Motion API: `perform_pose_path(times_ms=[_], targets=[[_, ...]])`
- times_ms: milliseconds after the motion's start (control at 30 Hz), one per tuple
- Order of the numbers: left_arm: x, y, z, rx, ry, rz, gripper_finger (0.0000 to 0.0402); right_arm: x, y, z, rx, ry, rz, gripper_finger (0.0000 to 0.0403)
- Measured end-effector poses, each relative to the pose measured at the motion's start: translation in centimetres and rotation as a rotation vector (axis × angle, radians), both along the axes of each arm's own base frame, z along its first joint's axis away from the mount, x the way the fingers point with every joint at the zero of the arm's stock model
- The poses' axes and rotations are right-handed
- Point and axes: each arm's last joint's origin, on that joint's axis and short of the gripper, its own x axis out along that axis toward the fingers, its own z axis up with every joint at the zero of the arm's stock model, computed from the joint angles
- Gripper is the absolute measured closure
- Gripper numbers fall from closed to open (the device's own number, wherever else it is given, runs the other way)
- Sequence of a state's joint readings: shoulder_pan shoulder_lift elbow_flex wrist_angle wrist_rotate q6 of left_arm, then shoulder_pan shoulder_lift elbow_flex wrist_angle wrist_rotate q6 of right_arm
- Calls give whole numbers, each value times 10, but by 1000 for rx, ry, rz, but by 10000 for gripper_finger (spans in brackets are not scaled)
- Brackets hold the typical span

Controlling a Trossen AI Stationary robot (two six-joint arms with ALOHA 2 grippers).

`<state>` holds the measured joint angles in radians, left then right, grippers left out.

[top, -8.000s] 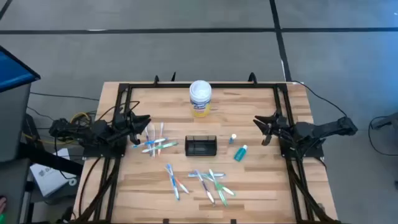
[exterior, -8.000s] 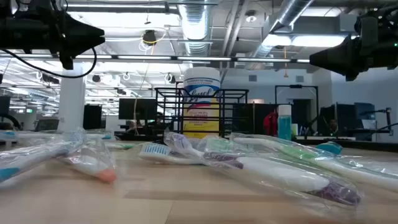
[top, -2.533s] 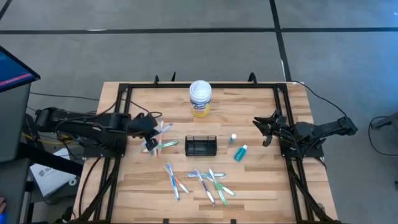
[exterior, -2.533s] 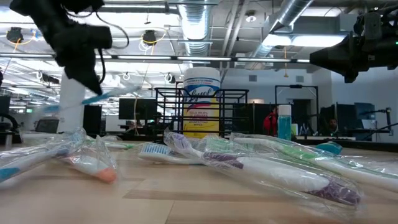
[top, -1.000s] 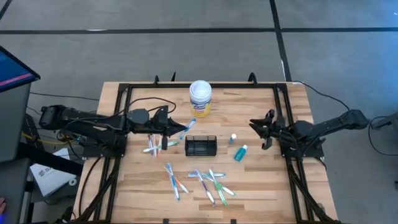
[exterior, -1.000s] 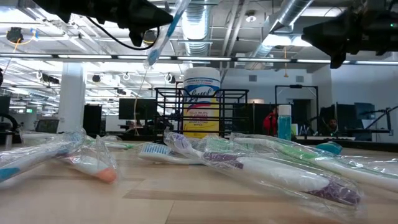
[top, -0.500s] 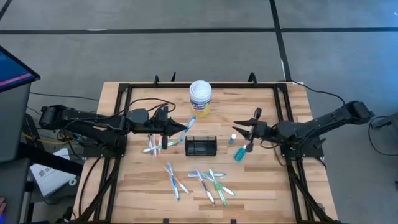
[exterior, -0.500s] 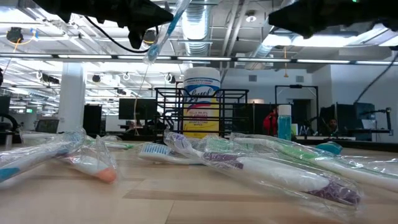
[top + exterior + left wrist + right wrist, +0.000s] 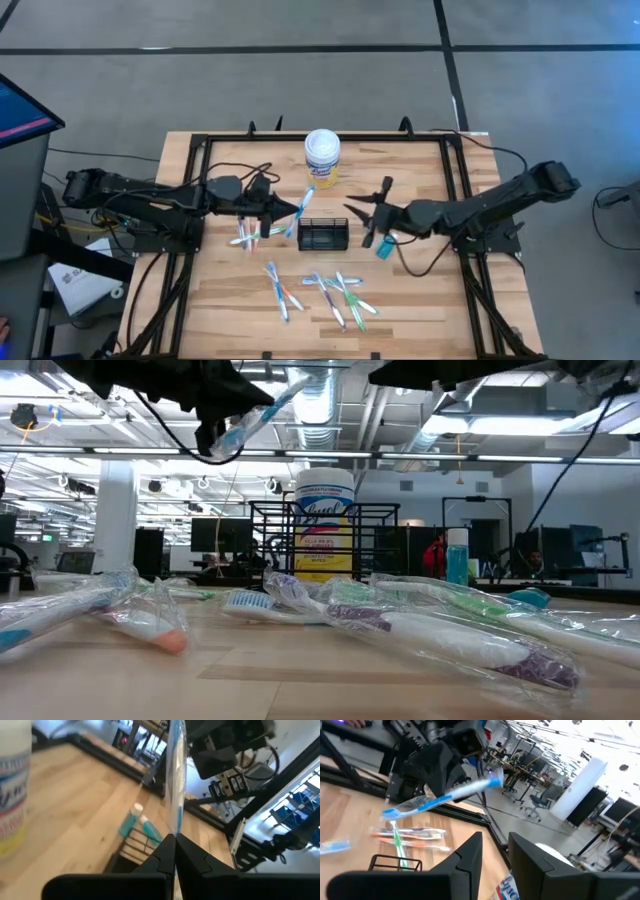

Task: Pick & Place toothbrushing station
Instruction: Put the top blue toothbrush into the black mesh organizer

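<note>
Many wrapped toothbrushes point(image 9: 330, 292) litter the wooden table point(image 9: 420, 300); left gripper point(image 9: 279, 208) clamps a blue toothbrush point(image 9: 298, 208), right gripper point(image 9: 366, 216) parted, empty, above the mesh holder point(image 9: 323, 235).

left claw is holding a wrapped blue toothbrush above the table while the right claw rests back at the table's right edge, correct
Not quite. The left claw does hold the wrapped blue toothbrush up, but the high view shows the right claw stretched inward, just right of the black wire-mesh holder.
</note>
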<state>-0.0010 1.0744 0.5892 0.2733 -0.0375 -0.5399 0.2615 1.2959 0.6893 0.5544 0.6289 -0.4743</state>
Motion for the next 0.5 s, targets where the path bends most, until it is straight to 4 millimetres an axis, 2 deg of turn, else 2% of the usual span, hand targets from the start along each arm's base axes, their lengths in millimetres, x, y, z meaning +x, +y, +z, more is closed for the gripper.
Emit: perform_pose_path(times_ms=[200,500], targets=[[0,-1,-2,-100,18,-22,401,25,13,-4,-104,66,8,317],[-1,-2,-3,-217,35,-49,401,54,45,-17,-345,209,-77,317]])
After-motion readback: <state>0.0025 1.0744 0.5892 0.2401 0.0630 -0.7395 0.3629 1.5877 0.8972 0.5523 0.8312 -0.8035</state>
